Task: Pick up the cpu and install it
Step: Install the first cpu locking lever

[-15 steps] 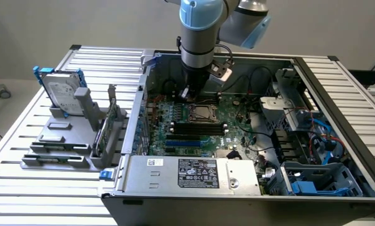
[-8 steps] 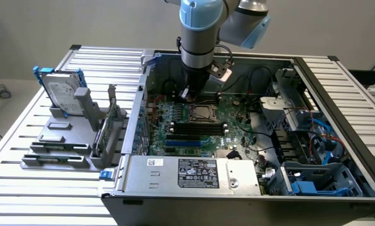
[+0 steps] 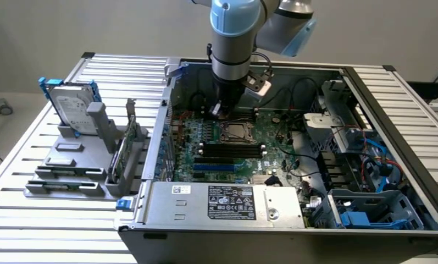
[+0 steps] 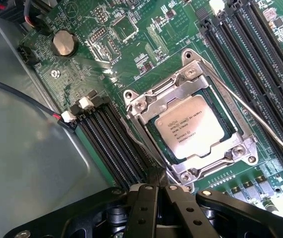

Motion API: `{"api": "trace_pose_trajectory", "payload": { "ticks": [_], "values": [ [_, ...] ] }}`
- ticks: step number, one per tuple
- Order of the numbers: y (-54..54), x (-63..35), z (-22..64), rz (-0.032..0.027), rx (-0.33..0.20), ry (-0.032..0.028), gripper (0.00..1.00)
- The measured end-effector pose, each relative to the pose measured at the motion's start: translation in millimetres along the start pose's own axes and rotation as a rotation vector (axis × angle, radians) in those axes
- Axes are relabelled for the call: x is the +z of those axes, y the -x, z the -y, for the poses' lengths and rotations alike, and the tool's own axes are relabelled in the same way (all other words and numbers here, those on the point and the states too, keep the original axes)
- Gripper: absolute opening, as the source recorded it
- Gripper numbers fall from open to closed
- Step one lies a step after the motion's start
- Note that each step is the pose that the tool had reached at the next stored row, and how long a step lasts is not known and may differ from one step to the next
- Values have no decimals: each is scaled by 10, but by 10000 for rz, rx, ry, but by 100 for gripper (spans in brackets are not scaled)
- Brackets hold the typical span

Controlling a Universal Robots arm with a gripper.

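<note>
The cpu (image 4: 193,126) is a flat square chip with a silvery top and printed text. It lies seated inside the silvery metal-framed socket (image 4: 140,105) on the green motherboard (image 4: 106,59). The socket's thin wire lever (image 4: 260,124) slants across beside the frame. My gripper (image 4: 156,181) hovers just off one corner of the socket, its black fingers pressed together with nothing between them. In the exterior view the gripper (image 3: 220,110) hangs inside the open computer case, just above and behind the socket with the cpu (image 3: 238,131).
Black memory slots (image 4: 114,144) flank the socket on both sides. A coin battery (image 4: 63,43) sits nearby on the board. The case walls (image 3: 167,110), power supply (image 3: 226,203) and cables (image 3: 372,159) hem in the board. A hard drive (image 3: 71,110) stands on a rack outside the case.
</note>
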State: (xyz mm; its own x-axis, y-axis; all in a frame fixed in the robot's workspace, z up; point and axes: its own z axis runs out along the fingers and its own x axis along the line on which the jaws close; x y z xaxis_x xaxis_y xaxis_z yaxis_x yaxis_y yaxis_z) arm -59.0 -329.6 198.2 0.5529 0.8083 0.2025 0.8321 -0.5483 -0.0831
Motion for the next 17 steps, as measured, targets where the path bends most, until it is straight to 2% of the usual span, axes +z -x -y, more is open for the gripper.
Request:
{"api": "trace_pose_trajectory", "payload": {
  "ticks": [17],
  "values": [
    [-29, 11, -47, -1, -1, 0, 11]
  ]
}}
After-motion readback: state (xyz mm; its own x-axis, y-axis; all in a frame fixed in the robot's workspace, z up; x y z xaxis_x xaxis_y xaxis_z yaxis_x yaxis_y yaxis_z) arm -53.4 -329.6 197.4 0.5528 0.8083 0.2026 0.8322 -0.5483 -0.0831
